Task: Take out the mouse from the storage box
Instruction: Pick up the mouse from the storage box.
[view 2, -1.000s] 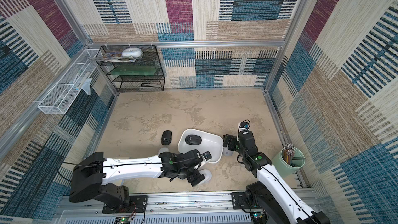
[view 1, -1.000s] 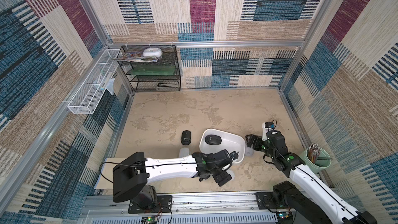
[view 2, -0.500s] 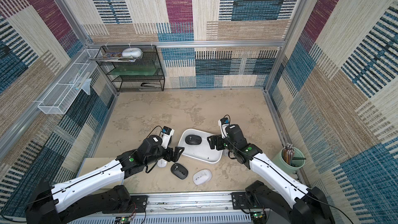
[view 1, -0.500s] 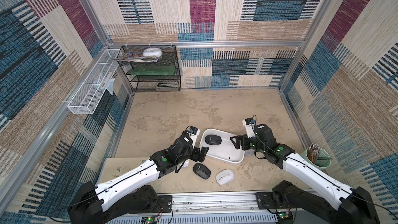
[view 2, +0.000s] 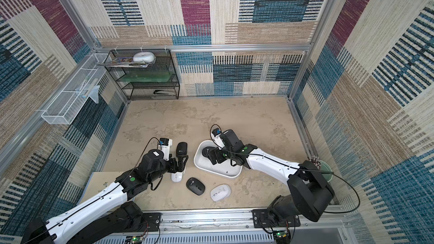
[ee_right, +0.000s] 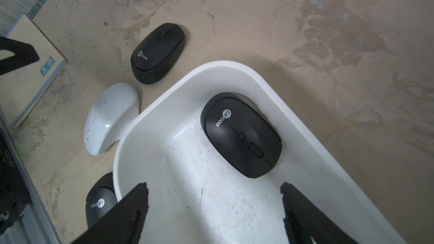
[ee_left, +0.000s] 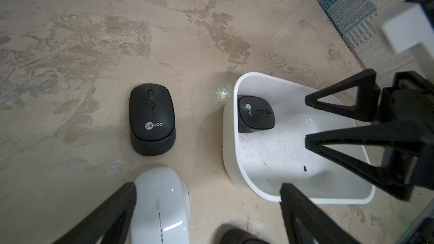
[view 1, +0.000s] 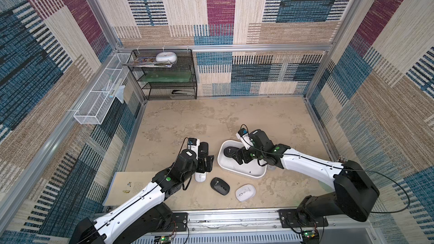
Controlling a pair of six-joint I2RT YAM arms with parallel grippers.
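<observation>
nearest the robot's base, a flat tan board (view 1: 131, 184) lies on the table (view 1: 234, 118) at the front left. just beyond the front edge 2 mice rest on the bare surface: the front white mouse (view 1: 245, 192) and, just to its left, the front black mouse (view 1: 220, 186), near each other but apart.

a little further in, the left gripper (view 1: 207, 161) hangs low over a second white mouse (view 1: 200, 177). in the left wrist view its fingers (ee_left: 112, 212) stand spread wide. that mouse lies close beside 1 finger and well clear of the other, so nothing is pinched.

to the right sits the storage box (view 1: 244, 174), a shallow white tub with specks of dirt on its floor. the right gripper (view 1: 238, 157) reaches down inside it. in the right wrist view its fingers (ee_right: 131, 207) are parted wide over the tub floor with nothing between them.

the mouse (ee_right: 242, 134) is black, lies top up with its logo showing, and sits in the box's far left corner against the wall. it is ahead of the right fingertips and not touching them.

left of the box and beyond the left gripper, a far black mouse (view 1: 203, 148) lies on the table, apart from the tub.

at the back left corner a black mesh shelf rack (view 1: 169, 76) stands against the wall with a white rounded object (view 1: 166, 56) on top. a white wire basket (view 1: 101, 99) hangs on the left wall.
</observation>
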